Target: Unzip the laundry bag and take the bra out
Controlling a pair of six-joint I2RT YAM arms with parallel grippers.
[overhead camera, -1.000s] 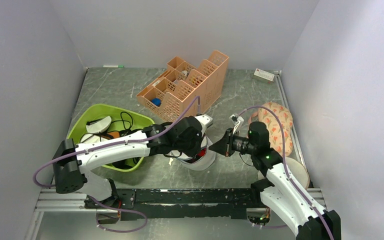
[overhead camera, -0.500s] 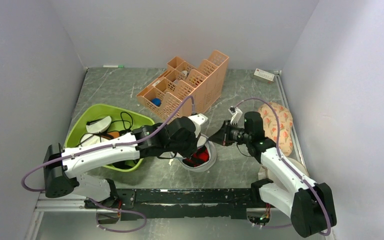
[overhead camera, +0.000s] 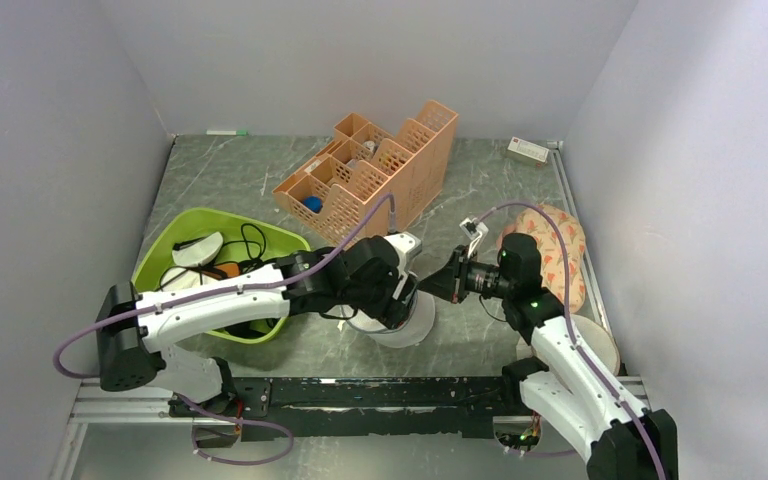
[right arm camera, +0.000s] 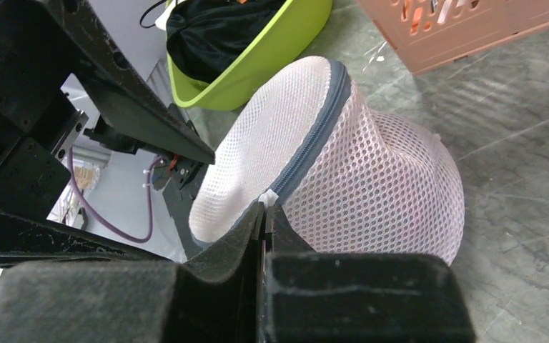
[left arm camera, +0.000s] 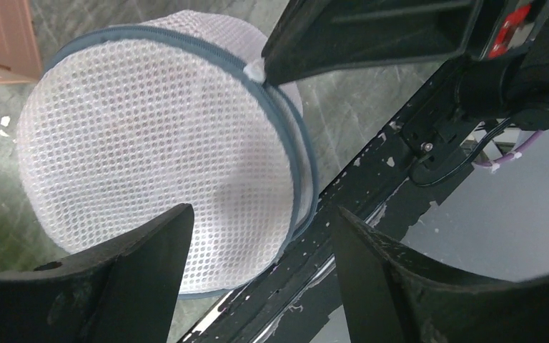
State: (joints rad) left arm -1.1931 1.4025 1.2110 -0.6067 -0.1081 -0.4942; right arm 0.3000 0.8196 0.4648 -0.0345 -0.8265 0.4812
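Nothing can be read here: the small pale box (overhead camera: pixel 527 150) in the far right corner of the dark green marbled table (overhead camera: pixel 230 175) carries a label, but it is too small to make out.

The round white mesh drum-shaped laundry bag (left arm camera: pixel 157 136) sits at the near edge of the table, just beside the black front rail (overhead camera: pixel 380 392) and between the two grippers. Its grey zip band (left arm camera: pixel 207 53) runs around the lid. The right gripper (right arm camera: pixel 264 214) has its fingers pressed together on the small white zipper pull (right arm camera: pixel 266 197) at the rim. The left gripper (left arm camera: pixel 261 221) hangs over the lid with its fingers spread wide and nothing between them. A faint pink cast behind the mesh may be the bright red fabric bra, but I cannot tell for sure.

From above, the left wrist covers most of the laundry bag. To the left sits a lime green plastic tub (overhead camera: pixel 175 235) holding a black garment (right arm camera: pixel 214 28) and some cable. Behind stands a peach slotted plastic organiser (overhead camera: pixel 410 160). A cream cloth with pink flower print (overhead camera: pixel 560 240) lies to the right, partly behind the right arm. A white and green pen (overhead camera: pixel 226 131) rests by the back wall.
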